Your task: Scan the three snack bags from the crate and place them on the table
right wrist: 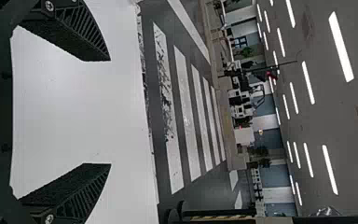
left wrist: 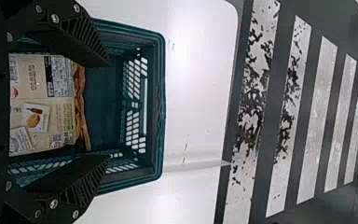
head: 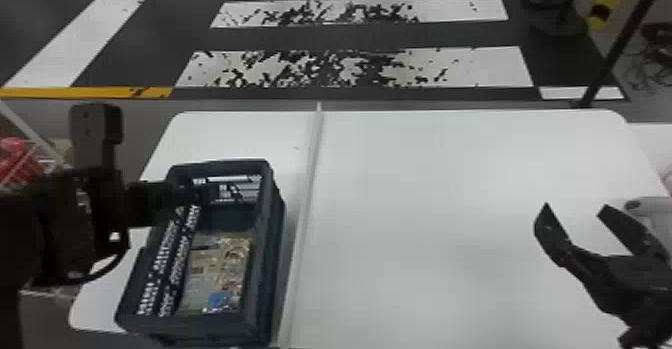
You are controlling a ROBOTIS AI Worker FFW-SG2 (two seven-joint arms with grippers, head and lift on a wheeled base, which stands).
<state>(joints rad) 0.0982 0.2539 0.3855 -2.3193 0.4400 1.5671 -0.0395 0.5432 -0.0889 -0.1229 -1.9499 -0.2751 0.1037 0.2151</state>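
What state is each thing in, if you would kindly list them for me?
Dark blue-green rectangular plastic crate: upright, open at the top, with a bag inside.
Beige printed, flat snack bag: lying in the crate, outside any grip.
White smooth-topped table: bearing the crate on its left part.
Black two-fingered left pincer: open, at the crate.
Black two-fingered right pincer: open, at the table's right side.
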